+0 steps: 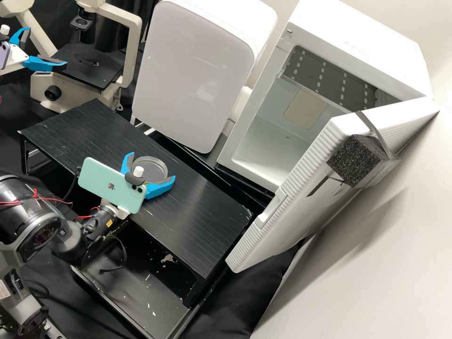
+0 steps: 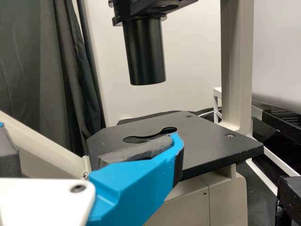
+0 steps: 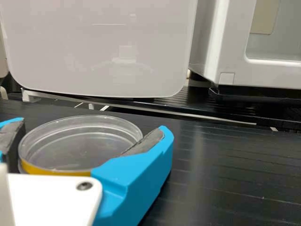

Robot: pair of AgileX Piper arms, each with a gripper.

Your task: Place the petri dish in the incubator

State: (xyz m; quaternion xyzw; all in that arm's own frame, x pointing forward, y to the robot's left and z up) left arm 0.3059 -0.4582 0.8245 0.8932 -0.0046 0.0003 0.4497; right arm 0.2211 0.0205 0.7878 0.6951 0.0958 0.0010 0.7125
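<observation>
Right gripper (image 3: 92,125): 2 blue fingers spaced to the width of the dish (image 3: 80,146), pads against its opposite sides. Reads as a pinch; how firm, can't tell. Dish upright and level over the black stand (image 1: 94,136), clear on top, yellow band low down. Resting or just lifted, can't tell.

Left gripper (image 1: 44,47): spread, nothing between its 2 fingers, beside the microscope (image 1: 135,47).

Incubator (image 1: 353,35) across from the stand, its door (image 1: 282,221) wide open, foam block (image 1: 355,160) strapped to it. Closed white box (image 1: 197,70) to the other side of the opening.

Step in hand, as I judge it: secure the dish and raise it. Early in the task; carry and set-down remain. Settle the grip evenly on both sides before lifting, squeezing only enough to stop a slip; thin plastic may flex and the upper part could ride up. Lift straight, wrist level. Then pass between closed box and door edge, high enough for the chamber's lip. Tilt is the main risk.
</observation>
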